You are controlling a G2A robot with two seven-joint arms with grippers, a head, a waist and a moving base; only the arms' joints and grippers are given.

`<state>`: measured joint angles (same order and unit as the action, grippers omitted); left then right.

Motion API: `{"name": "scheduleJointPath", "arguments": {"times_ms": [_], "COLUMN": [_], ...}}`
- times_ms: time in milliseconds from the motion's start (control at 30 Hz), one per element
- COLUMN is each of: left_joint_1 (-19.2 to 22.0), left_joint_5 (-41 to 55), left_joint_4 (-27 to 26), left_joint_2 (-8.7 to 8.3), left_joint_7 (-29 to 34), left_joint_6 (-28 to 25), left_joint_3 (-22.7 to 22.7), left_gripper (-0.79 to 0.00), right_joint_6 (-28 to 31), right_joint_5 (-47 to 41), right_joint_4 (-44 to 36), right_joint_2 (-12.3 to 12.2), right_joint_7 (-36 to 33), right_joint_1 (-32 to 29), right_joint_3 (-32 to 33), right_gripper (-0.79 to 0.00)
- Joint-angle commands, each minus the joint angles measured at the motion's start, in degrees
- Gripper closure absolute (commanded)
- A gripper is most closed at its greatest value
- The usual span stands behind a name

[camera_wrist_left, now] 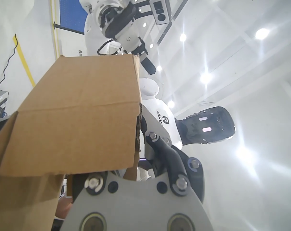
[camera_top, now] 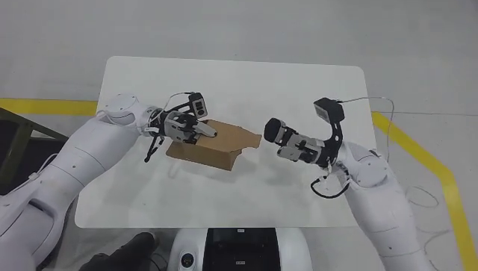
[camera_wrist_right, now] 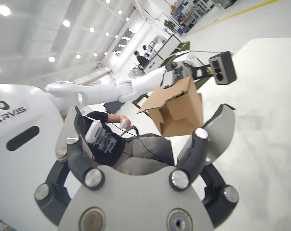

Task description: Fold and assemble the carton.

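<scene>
Carton: the brown cardboard carton (camera_top: 213, 145) was opened into a box shape, mid white table (camera_top: 299, 84).
Left gripper (camera_top: 192, 130): seemingly clamped on its upper edge.
Right gripper (camera_top: 271, 131): held spread, empty, near the carton.
Remaining: flaps were left unfolded.

The carton (camera_top: 213, 145) is over the middle of the table (camera_top: 314, 189), between the two arms. The left gripper (camera_top: 203, 131) is at its left end, on the upper edge of a panel there and gripping it. The right gripper (camera_top: 270, 131) is just beside the carton's right-hand flap, apart from it. Whether the carton's underside touches the table, I can't tell.
</scene>
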<state>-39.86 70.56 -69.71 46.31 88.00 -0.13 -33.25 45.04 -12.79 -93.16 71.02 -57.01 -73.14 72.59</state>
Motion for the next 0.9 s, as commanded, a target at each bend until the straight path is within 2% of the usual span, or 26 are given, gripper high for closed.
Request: {"name": "scheduleJointPath", "arguments": {"times_ms": [0,200,533,733,867], "left_joint_1": [0.39,1.65,3.72,4.69,5.40], "left_joint_5": [-0.39,0.12,2.01,2.70,2.60], "left_joint_4": [-0.58,-1.38,-1.50,-1.80,-2.22], "left_joint_2": [-0.31,-1.48,-3.77,-4.49,-4.79], "left_joint_7": [0.00,0.00,0.00,0.00,0.00], "left_joint_6": [-0.36,-1.22,-2.37,-2.99,-3.60], "left_joint_3": [0.74,2.53,4.98,6.94,8.27], "left_gripper": [0.000,0.000,0.000,0.000,0.000], "right_joint_6": [0.30,2.75,2.99,3.69,1.99], "right_joint_5": [6.50,22.35,22.57,25.87,29.55], "right_joint_4": [-0.13,0.07,-0.75,-2.38,-1.72], "right_joint_2": [-0.07,0.01,0.04,-0.14,-0.05], "right_joint_7": [1.06,6.66,8.19,9.85,11.55], "right_joint_1": [0.78,3.00,2.86,4.78,6.72], "right_joint_3": [0.07,-0.76,-1.44,-2.87,-4.21], "right_gripper": [-0.785,-0.785,-0.785,-0.785,-0.785]}}
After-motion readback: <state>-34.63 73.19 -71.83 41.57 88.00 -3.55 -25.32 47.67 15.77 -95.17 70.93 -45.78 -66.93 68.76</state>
